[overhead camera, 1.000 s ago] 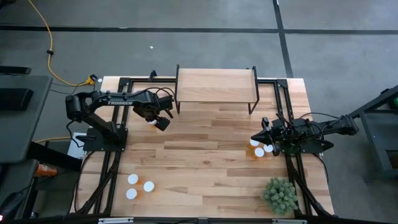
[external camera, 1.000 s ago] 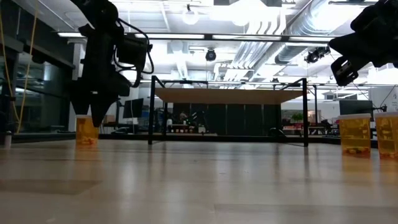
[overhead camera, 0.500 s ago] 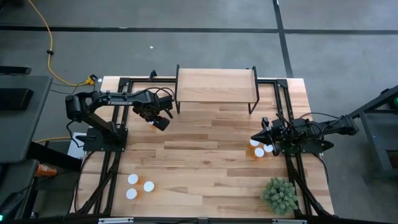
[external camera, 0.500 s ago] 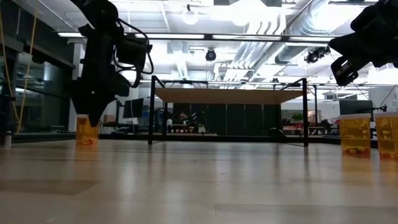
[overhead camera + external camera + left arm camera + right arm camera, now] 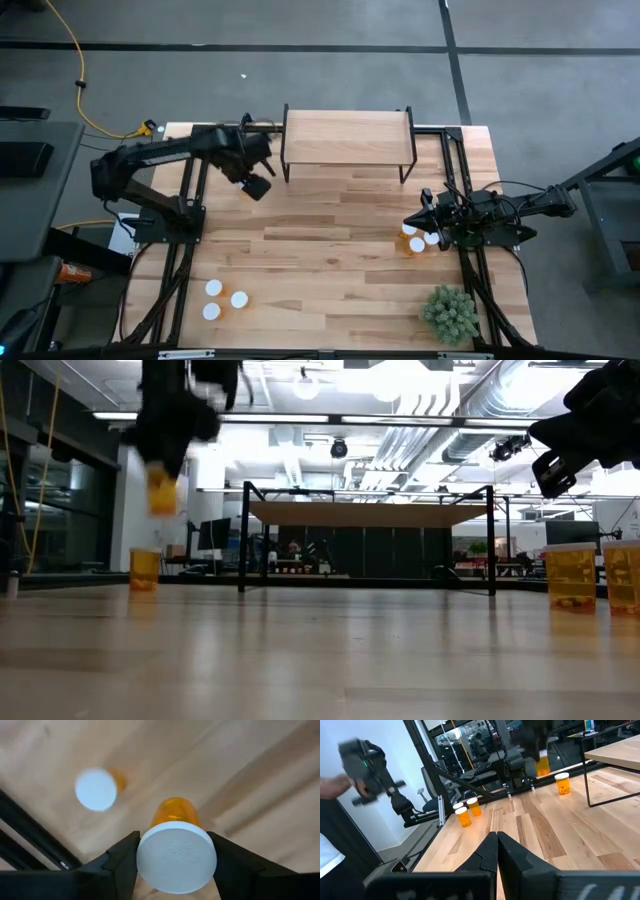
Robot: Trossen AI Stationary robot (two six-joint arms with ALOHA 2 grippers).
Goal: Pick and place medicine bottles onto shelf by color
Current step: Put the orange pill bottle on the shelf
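Shelf [image 5: 348, 138] is the landmark. Left gripper [image 5: 254, 183], just off its left end, clamps a raised medicine bottle [image 5: 176, 845]; carry it upright, clear the frame. Right gripper [image 5: 412, 222] clenched, well right.

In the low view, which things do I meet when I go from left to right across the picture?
Left gripper holding a lifted medicine bottle → bottle standing on the table → shelf → right gripper → two bottles at the right edge.
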